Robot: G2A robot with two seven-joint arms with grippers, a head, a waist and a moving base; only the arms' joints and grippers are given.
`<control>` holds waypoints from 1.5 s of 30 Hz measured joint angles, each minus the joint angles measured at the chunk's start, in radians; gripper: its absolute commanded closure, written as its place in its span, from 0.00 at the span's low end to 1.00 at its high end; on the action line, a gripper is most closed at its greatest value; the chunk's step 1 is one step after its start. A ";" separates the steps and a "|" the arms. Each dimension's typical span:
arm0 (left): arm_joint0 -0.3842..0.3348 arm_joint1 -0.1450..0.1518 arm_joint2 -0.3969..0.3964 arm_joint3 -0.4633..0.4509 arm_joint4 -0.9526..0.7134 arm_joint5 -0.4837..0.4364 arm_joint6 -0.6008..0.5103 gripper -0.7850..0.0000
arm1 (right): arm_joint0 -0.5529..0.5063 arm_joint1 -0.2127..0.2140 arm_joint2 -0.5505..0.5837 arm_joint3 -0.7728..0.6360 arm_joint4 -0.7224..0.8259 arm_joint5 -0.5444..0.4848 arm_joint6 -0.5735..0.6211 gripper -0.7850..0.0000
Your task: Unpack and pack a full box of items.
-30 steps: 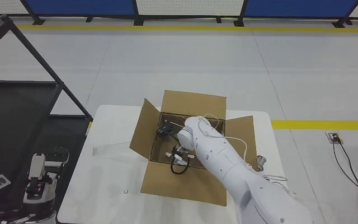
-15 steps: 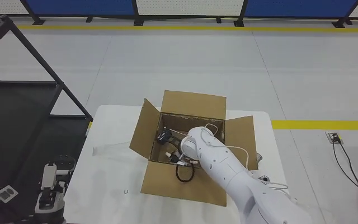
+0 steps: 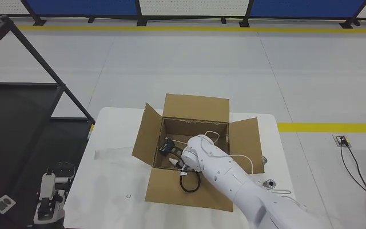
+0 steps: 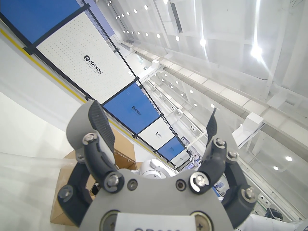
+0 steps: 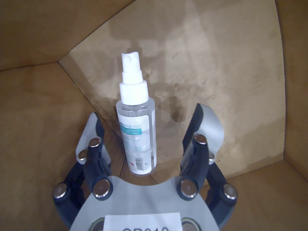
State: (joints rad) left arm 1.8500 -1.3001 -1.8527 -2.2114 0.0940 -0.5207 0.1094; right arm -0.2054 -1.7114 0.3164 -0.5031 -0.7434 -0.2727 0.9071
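spray bottle (image 5: 136, 121), clear with a white pump head and a label with a teal band, rests on the cardboard inside the box (image 3: 195, 107), near where two inner faces meet. its base is toward the wrist and its nozzle points away. right gripper (image 5: 147, 112) sits down inside the box with its fingers (image 5: 199, 121) spread wide. the bottle lies between them, nearer one finger than the other, and neither pad seems to touch it. from above, the right arm (image 3: 217, 166) bends over the near flap and into the opening. all four flaps are folded outward and the box stands around the middle of the white table (image 3: 108, 189). a faint clear strip (image 3: 111, 153), plastic by the look, lies on the table beside the box. left gripper (image 4: 153, 109) is well apart from all this, off the table's edge, aimed up at the ceiling, fingers wide with nothing between them.
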 measured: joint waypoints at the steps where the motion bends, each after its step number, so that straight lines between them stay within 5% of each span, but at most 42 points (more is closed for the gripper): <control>1: 0.001 -0.001 -0.002 -0.001 -0.001 -0.002 0.000 0.00 | -0.002 0.005 0.006 -0.010 -0.002 0.002 0.009 1.00; 21: 0.001 -0.011 -0.015 0.010 -0.015 -0.012 -0.007 0.00 | -0.044 0.100 0.142 -0.126 -0.039 0.075 0.020 1.00; 30: -0.005 -0.016 -0.012 0.015 -0.007 -0.016 -0.005 0.00 | -0.114 0.189 0.252 -0.281 -0.106 0.114 0.003 1.00; 40: -0.020 -0.020 0.005 0.006 0.016 -0.010 -0.018 0.00 | -0.405 0.361 0.522 -0.826 -0.310 0.149 0.040 1.00; 45: -0.020 -0.022 0.012 0.002 0.026 -0.014 -0.019 0.00 | -0.591 0.413 0.668 -1.086 -0.372 0.146 -0.022 1.00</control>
State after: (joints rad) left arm 1.8298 -1.3225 -1.8405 -2.2098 0.1201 -0.5344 0.0904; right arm -0.7968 -1.2985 0.9840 -1.5892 -1.1155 -0.1263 0.8853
